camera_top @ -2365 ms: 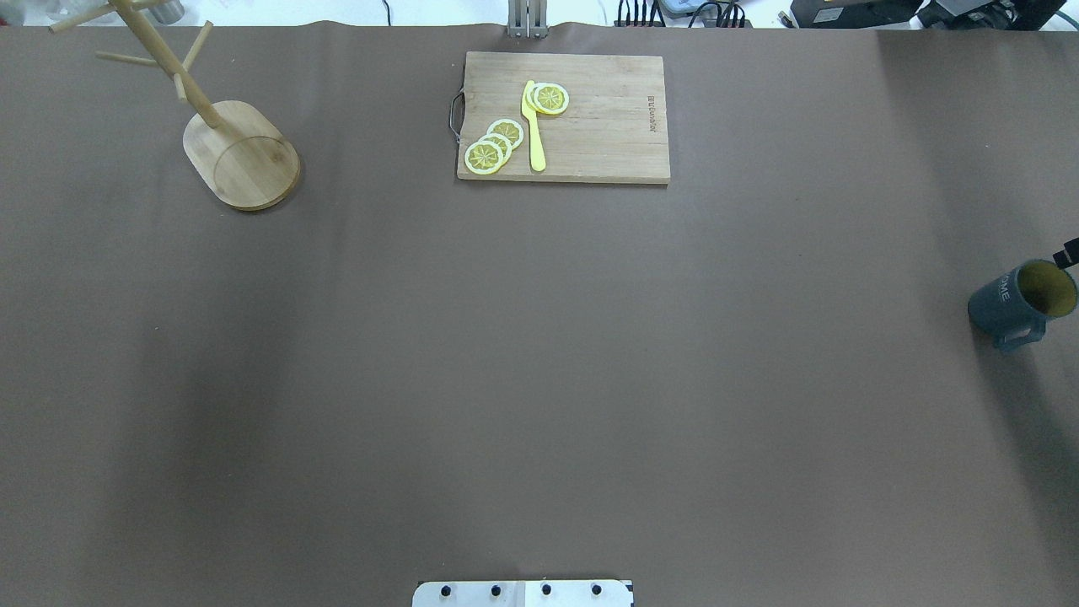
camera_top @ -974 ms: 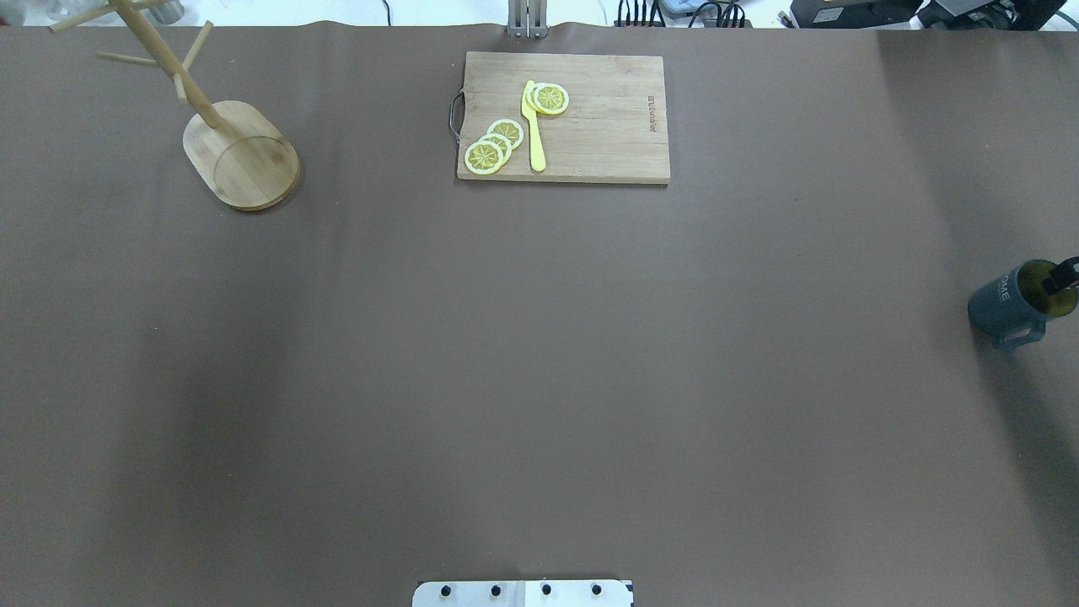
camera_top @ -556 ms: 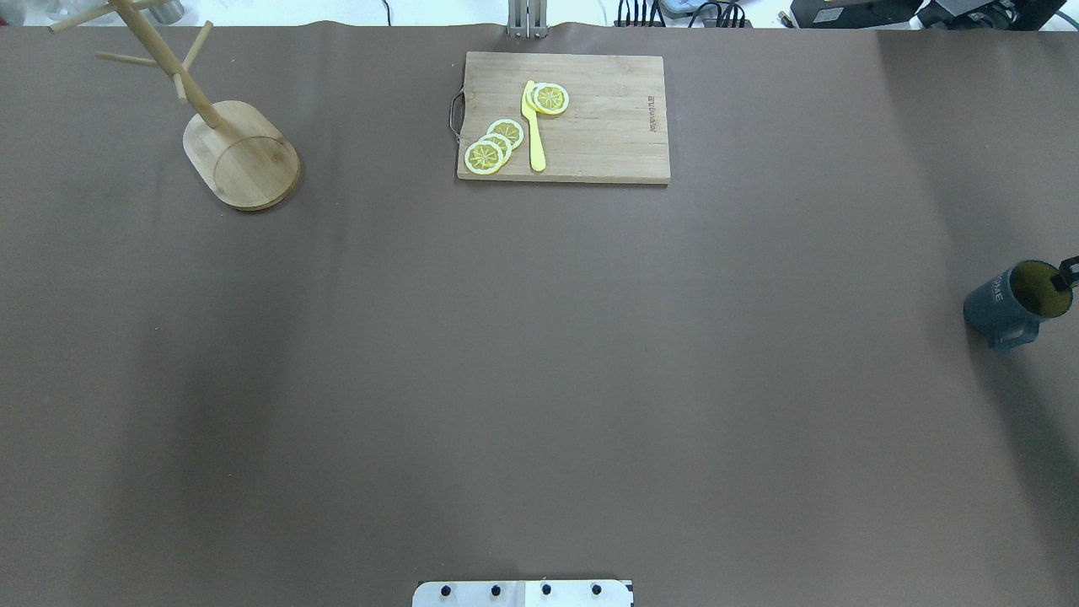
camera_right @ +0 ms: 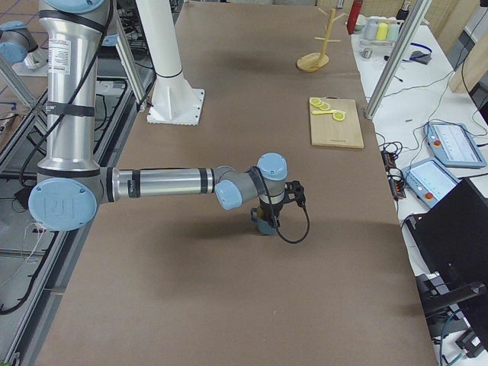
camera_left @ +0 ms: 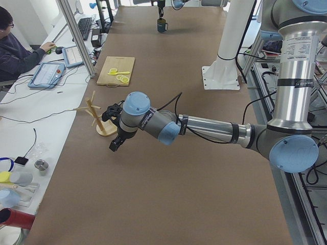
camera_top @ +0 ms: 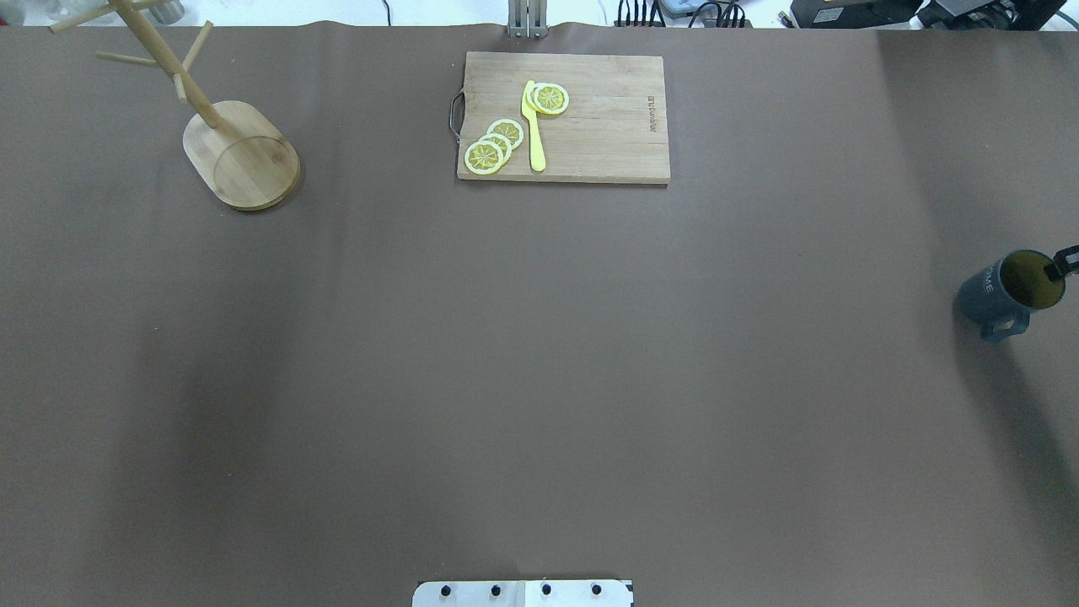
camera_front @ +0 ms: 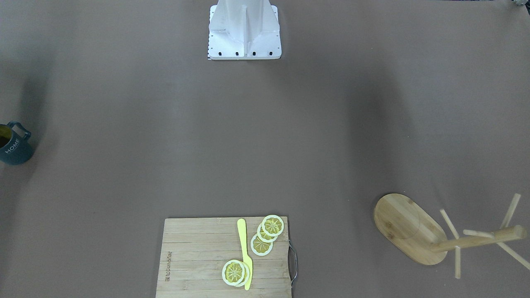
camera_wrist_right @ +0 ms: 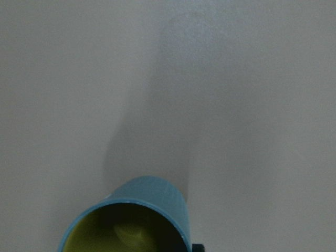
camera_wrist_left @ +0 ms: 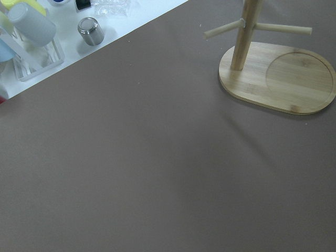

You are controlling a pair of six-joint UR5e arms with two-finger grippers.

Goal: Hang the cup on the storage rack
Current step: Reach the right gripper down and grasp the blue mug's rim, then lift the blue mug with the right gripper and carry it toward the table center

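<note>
The dark teal cup (camera_top: 995, 295) with a yellow inside and "HOME" lettering is at the table's far right edge, handle toward the robot. It also shows in the front view (camera_front: 15, 150) and the right wrist view (camera_wrist_right: 149, 202). Of my right gripper (camera_top: 1062, 263) only one black finger shows, at the cup's rim; it seems shut on the rim. The bamboo storage rack (camera_top: 244, 160) stands far left at the back, its pegs bare. My left gripper (camera_left: 115, 145) hovers near the rack (camera_left: 97, 120); I cannot tell whether it is open or shut.
A wooden cutting board (camera_top: 590, 126) with lemon slices (camera_top: 493, 145) and a yellow knife (camera_top: 534, 126) lies at the back middle. Bottles and a steel cup (camera_wrist_left: 90, 30) stand off the table beyond the rack. The robot's base plate (camera_top: 523, 593) is at the near edge.
The right finger moved from outside the cup's rim to inside it. The cup then shifted a little left and toward the back with the finger.
</note>
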